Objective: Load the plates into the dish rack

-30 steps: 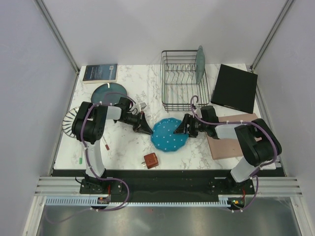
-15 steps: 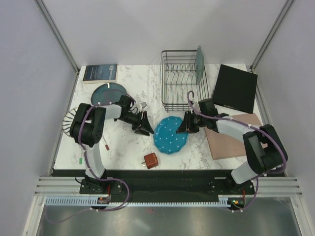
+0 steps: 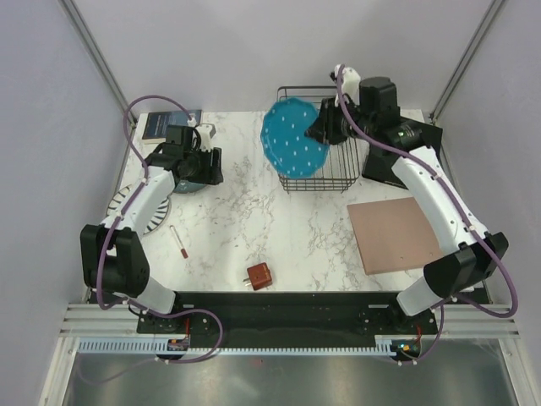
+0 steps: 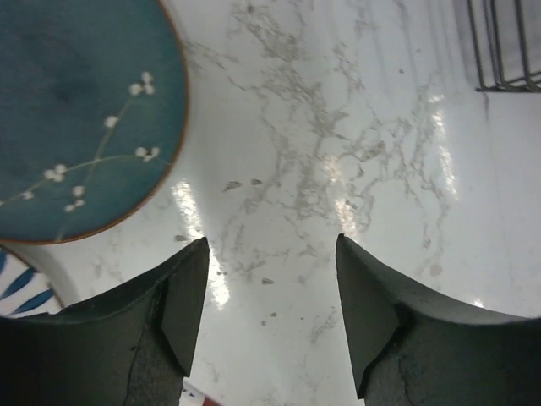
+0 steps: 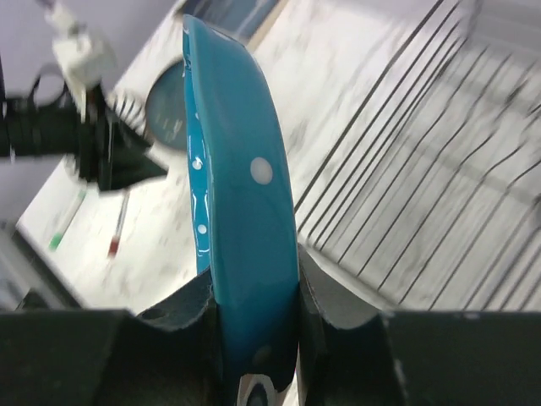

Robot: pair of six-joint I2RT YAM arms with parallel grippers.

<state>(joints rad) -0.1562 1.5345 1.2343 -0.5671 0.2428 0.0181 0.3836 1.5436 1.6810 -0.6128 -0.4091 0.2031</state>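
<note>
Overhead, the right claw point(image 3: 320, 129) grips the right rim of the blue dotted plate point(image 3: 292, 137). The plate is raised at a tilt at the upper middle of the frame, overlapping the left side of the black wire dish rack point(image 3: 319, 187). The right wrist view adds what the overhead lacks: both fingers pressed against the plate's two faces, with blurred rack wires to the right. The left claw point(image 4: 270, 279) hovers at upper left, jaws well apart and holding nothing. Its own view shows the bare marble desk point(image 4: 338, 152) below, the dark teal blossom plate point(image 4: 76, 110) at upper left and a sliver of the striped plate point(image 4: 15, 283) at the lower-left edge. A second ago the blue plate lay flat mid-desk between both claws, the left one closed.
</note>
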